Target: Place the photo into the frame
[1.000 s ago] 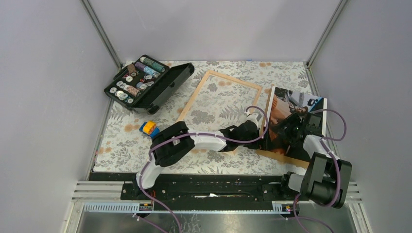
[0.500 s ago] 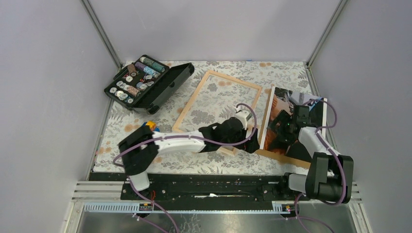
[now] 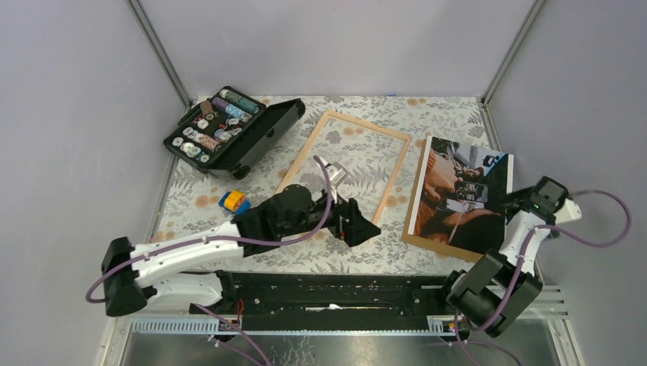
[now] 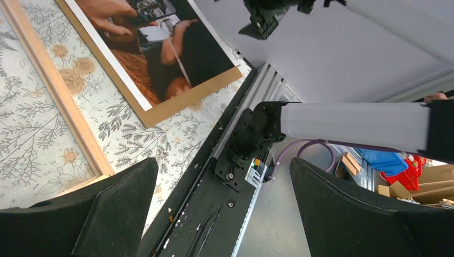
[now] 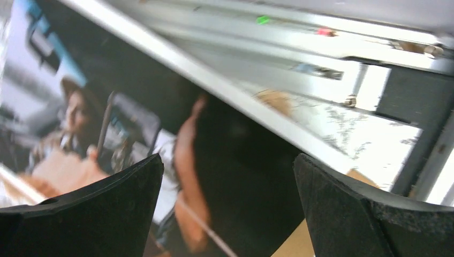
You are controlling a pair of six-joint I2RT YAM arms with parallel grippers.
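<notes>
The photo (image 3: 458, 191) lies flat on the brown backing board (image 3: 442, 245) at the right of the table. It also shows in the left wrist view (image 4: 160, 48) and blurred in the right wrist view (image 5: 107, 123). The frame (image 3: 301, 156), pale wood with a see-through centre, lies left of it, apart from it; its right rail shows in the left wrist view (image 4: 59, 91). My left gripper (image 3: 366, 229) is open and empty, over the frame's near right corner (image 4: 222, 214). My right gripper (image 3: 523, 204) is open and empty, above the photo's right edge (image 5: 227, 209).
An open black case (image 3: 229, 130) with spools and coins sits at the back left. A small blue and orange object (image 3: 234, 201) lies left of the frame. The black base rail (image 3: 336, 286) runs along the near edge. Grey walls close in both sides.
My left arm has pulled back left from the photo's left edge to the frame's near corner. My right gripper has moved off the photo towards its right edge. The photo now lies flat and uncovered.
</notes>
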